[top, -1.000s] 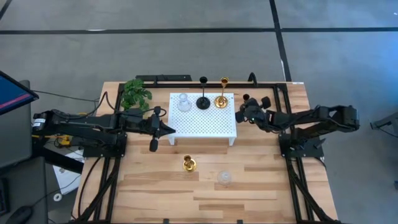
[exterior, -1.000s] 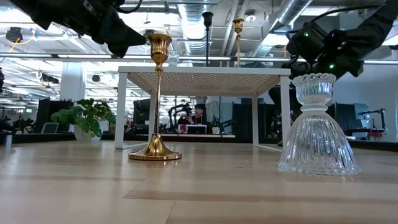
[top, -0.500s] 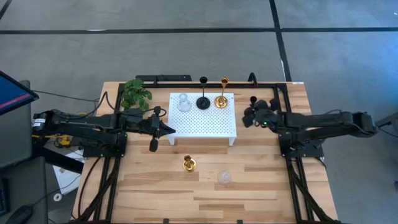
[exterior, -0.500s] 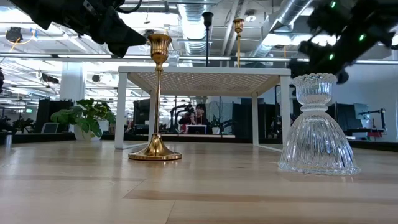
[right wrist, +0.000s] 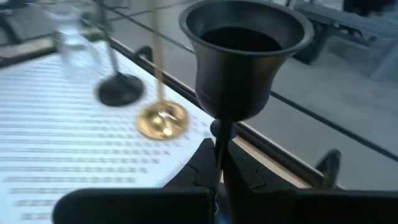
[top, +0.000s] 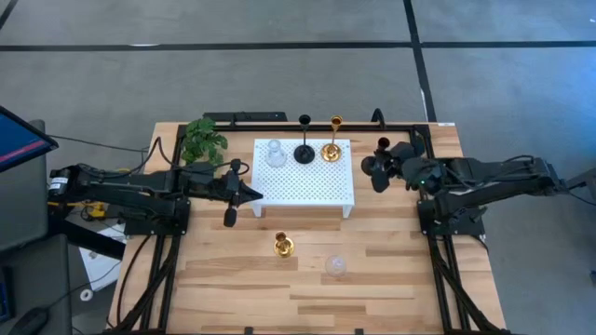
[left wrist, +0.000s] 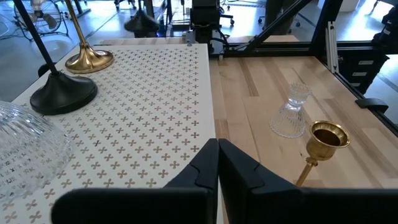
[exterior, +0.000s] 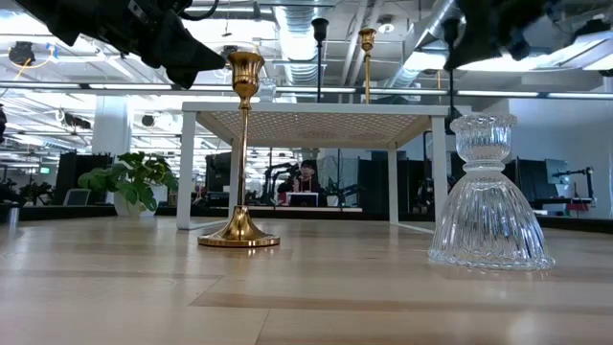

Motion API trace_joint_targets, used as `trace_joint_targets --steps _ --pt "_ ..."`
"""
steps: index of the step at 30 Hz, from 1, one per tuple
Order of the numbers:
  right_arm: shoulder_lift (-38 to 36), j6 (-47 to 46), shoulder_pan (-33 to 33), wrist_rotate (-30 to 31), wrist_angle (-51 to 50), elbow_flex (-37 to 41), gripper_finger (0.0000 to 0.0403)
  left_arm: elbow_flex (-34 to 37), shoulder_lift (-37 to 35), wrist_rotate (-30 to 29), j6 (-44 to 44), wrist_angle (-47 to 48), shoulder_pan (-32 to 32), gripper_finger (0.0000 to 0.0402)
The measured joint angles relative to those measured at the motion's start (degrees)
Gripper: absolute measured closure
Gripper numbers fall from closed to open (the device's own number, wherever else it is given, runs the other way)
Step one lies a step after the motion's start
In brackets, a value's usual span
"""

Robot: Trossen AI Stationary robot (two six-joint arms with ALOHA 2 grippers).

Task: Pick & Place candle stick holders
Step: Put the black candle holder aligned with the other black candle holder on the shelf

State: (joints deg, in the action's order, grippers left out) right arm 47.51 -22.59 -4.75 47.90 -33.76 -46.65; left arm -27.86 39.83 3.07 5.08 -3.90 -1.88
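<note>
My right gripper (top: 376, 173) is shut on a black candle stick holder (right wrist: 245, 57), to the right of the white perforated platform (top: 307, 181); it also shows high in the low view (exterior: 484, 27). On the platform's far part stand a clear glass holder (top: 275, 154), a black holder (top: 304, 154) and a gold holder (top: 330, 151), each on its round base. A gold holder (top: 283, 245) and a clear glass holder (top: 335, 266) stand on the table nearer the front. My left gripper (top: 253, 194) is shut and empty at the platform's left edge. My right gripper pinches the black holder's thin stem (right wrist: 222, 144) just under its cup, between its two fingers. The holder stands upright with its cup (top: 383, 142) up. Its lower stem and base are hidden by the gripper, but it is lifted clear of the table.
A green leafy plant (top: 203, 141) stands at the table's far left. Black frame rails run along the table's far edge (top: 410, 130) and down both sides. Bare wood lies in front of the platform around the two standing holders.
My right gripper has gone up with the black holder, from about the level of the platform's top to well above it in the low view. The holder has stayed upright in the hold.
</note>
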Motion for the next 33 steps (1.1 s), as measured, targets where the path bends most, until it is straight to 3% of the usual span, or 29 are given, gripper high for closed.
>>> trace_joint_targets --steps 6,12,33 --pt "5.53 3.19 -4.17 -0.29 4.13 -4.69 0.0403 0.00 0.00 0.00 0.00 0.00 -0.02 0.0392" --pt "12.19 10.48 -5.05 -6.74 14.13 -7.60 0.0403 0.00 0.02 0.00 0.00 0.00 -0.01 0.0392" --pt "29.42 19.72 4.07 -32.31 25.96 -17.29 0.0403 0.00 0.02 0.00 0.00 0.00 0.00 0.0392"
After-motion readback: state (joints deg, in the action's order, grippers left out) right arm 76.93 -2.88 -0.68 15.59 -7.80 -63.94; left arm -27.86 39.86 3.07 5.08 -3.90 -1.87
